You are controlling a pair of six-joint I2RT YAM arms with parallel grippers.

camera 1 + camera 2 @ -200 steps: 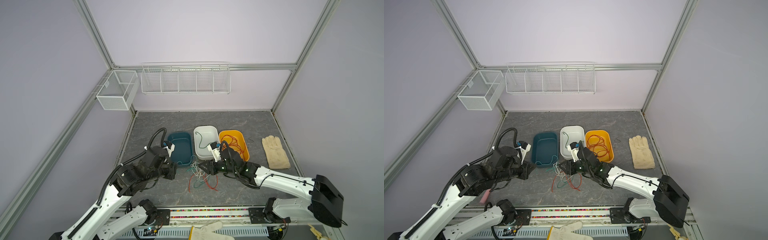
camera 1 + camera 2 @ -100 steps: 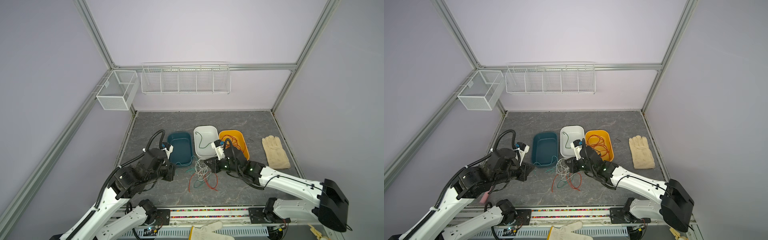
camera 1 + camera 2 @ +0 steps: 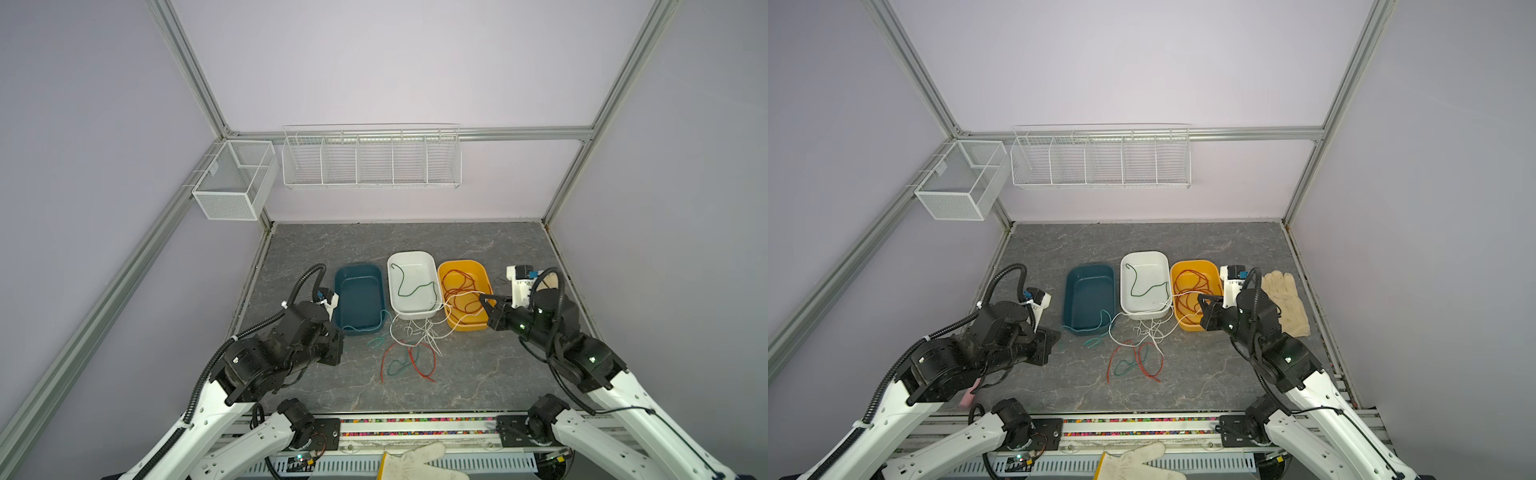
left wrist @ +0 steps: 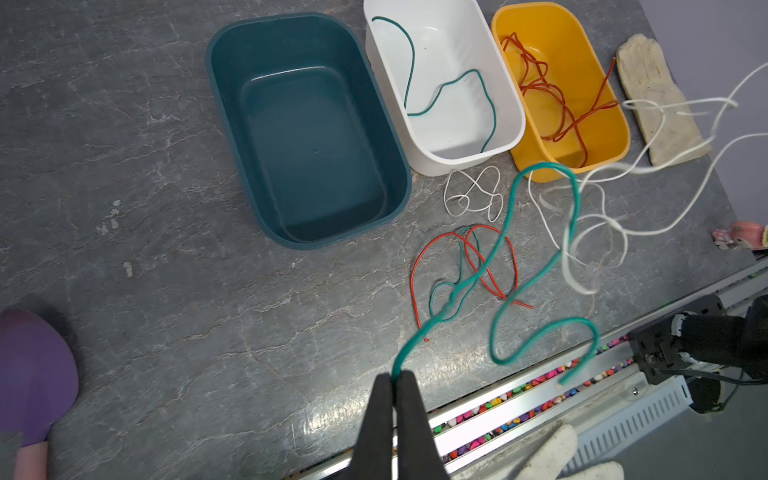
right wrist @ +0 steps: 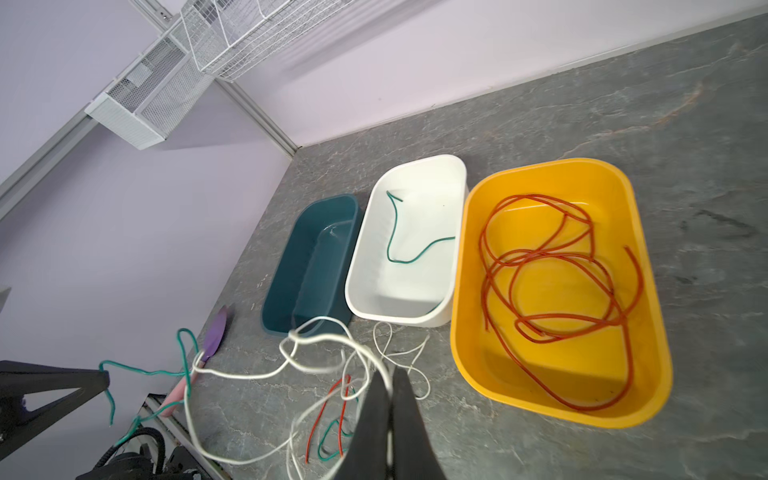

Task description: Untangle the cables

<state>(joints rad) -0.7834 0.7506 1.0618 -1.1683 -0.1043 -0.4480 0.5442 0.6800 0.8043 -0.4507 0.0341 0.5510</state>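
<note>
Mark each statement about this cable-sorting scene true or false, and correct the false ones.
1. The left gripper is shut on a green cable. True.
2. The red-orange coil lies in the teal tray. False: it lies in the yellow tray.
3. A second green cable lies in the white tray. True.
4. The right gripper is open and holds nothing. False: it is shut on a white cable.
5. In a top view, a glove lies on the table to the right of the yellow tray. True.
</note>
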